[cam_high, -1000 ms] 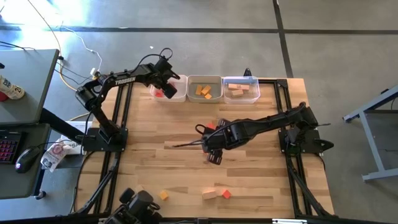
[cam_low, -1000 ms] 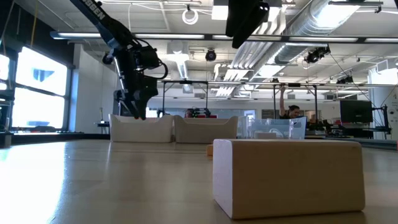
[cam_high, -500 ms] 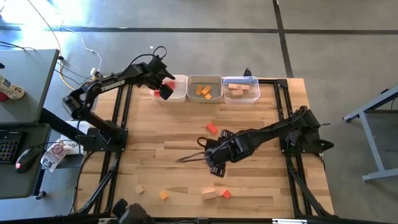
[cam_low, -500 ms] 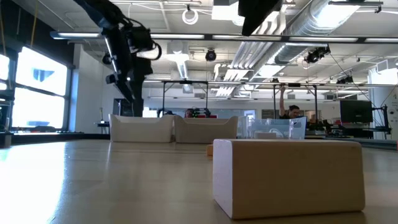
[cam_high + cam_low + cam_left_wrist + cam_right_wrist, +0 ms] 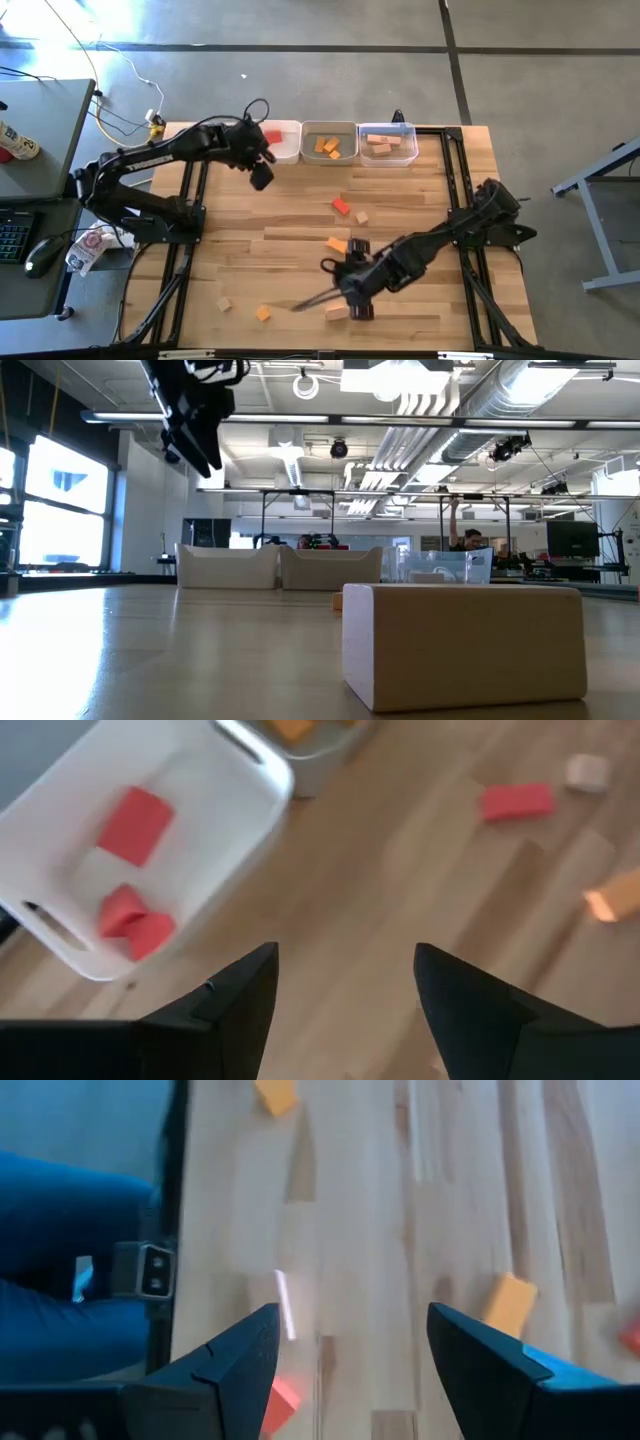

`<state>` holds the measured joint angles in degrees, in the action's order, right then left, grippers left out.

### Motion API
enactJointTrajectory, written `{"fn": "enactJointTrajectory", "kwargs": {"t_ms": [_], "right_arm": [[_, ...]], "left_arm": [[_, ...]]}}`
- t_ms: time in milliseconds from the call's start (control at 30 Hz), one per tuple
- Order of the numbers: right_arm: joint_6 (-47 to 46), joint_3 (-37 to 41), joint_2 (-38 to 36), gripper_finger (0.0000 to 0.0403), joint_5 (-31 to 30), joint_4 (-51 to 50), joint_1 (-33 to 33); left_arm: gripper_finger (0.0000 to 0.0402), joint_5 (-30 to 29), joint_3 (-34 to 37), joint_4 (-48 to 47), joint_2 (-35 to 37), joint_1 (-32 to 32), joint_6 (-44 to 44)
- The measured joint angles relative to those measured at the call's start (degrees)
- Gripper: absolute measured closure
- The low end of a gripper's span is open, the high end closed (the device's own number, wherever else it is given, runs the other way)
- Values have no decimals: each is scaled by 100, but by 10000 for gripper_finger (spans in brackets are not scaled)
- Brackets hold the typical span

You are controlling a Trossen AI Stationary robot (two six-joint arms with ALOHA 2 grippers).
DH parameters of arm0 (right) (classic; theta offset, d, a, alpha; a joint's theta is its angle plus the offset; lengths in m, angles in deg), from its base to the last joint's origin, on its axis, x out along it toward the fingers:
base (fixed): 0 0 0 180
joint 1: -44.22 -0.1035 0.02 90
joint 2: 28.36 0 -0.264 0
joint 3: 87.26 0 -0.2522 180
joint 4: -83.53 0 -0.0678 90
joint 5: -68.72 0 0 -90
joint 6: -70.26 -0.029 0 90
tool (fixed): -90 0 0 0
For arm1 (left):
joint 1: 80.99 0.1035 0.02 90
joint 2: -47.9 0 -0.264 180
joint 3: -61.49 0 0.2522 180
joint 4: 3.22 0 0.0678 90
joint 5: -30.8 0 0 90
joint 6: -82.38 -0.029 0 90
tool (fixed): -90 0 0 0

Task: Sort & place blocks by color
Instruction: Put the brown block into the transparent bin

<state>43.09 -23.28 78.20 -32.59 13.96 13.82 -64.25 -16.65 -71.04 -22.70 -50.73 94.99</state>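
Right gripper (image 5: 360,305), jaws apart, empty, lower centre by pale block (image 5: 336,313) and red block (image 5: 283,1398): watch you don't nudge either. Left gripper (image 5: 262,178) jaws apart, empty, upper left.

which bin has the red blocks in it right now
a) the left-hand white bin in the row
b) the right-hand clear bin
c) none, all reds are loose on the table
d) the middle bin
a) In the left wrist view three red blocks lie inside the white bin, which the high view shows at the left end of the row; the middle bin holds orange pieces.
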Motion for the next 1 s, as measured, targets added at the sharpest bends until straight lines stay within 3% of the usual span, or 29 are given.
{"fn": "enactJointTrajectory", "kwargs": {"t_ms": [500,1000], "right_arm": [[160,2,460,162,-25,428,-447],[161,2,1474,162,589,735,-453]], "left_arm": [[183,-237,0,-14,122,-1951,1302],[183,-462,0,-16,122,-2288,1707]]}}
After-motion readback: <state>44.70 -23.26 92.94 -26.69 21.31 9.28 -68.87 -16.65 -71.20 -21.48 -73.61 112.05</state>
